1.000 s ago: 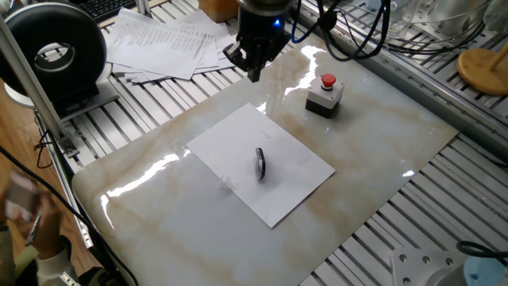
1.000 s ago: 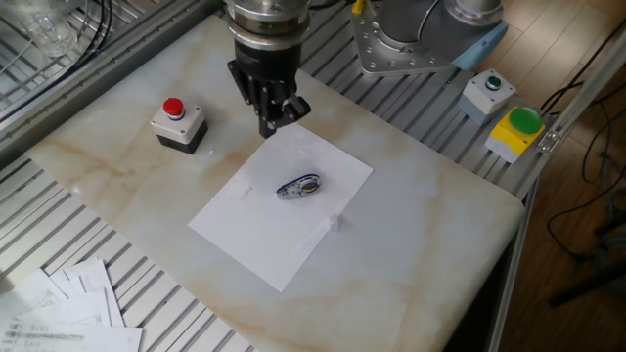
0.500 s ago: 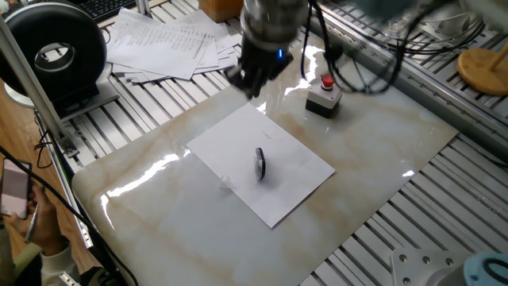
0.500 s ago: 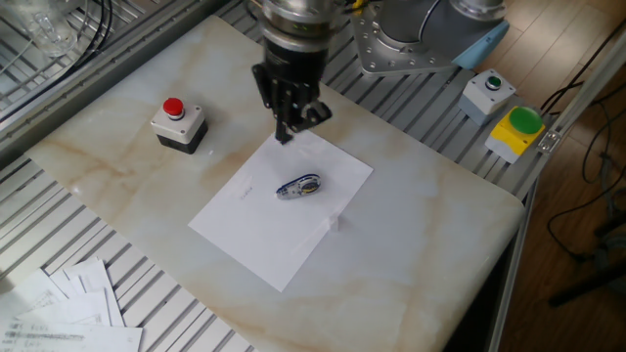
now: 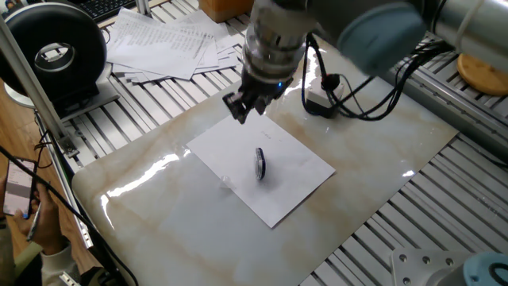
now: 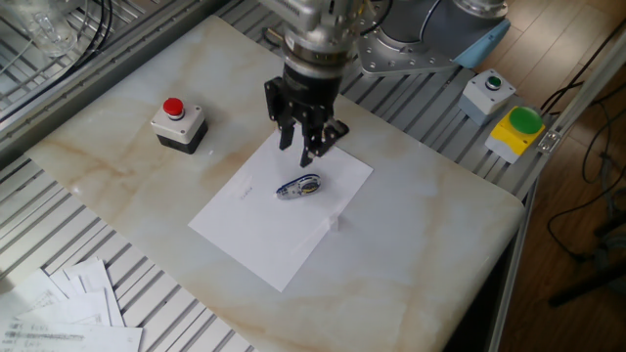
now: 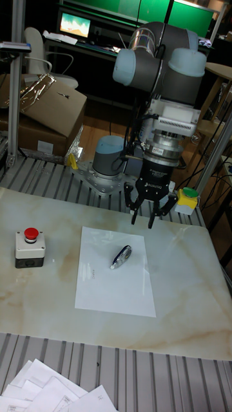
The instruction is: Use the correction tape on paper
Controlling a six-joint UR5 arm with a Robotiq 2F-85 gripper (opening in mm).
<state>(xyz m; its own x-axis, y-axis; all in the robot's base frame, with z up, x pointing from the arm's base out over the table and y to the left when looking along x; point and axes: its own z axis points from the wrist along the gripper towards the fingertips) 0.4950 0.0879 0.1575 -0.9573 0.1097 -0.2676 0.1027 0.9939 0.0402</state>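
The paper lies flat on the marble tabletop. On its middle rests the correction tape, small, dark and untouched. My gripper hangs pointing down over the sheet's far corner, a short way above and beyond the tape. Its fingers are spread and nothing is between them.
A grey box with a red button stands beside the sheet. A fanned pile of printed sheets lies off the marble slab. A yellow-green button and a grey switch box sit by the arm's base.
The gripper has moved from beyond the sheet's far corner in over the paper, closer to the correction tape and lower. The tape and the paper have stayed where they were.
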